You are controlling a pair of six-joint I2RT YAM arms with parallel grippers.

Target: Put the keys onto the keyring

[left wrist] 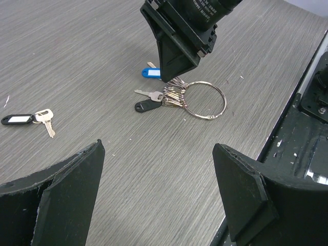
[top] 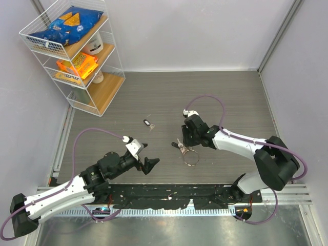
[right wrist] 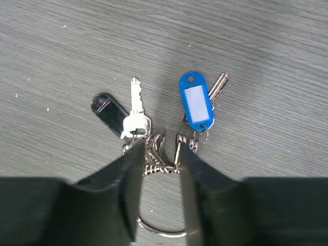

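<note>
Keyring (left wrist: pixel 223 101) beneath down-pointing right gripper (right wrist: pixel 159 148), jaws narrowly apart; left gripper (left wrist: pixel 158 146) raised, jaws wide.

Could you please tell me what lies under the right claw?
The keyring lies there, keys bunched at the right claw's tips. Its fingers hide part of the ring.

Grey woodgrain table (top: pixel 205 97), white wire shelf (top: pixel 108 91)

Robotics lab cell: bare grey walls (top: pixel 195 36), aluminium mounting rail (top: pixel 287 193), wire shelf (top: pixel 110 89) holding snack bags (top: pixel 64 25).
</note>
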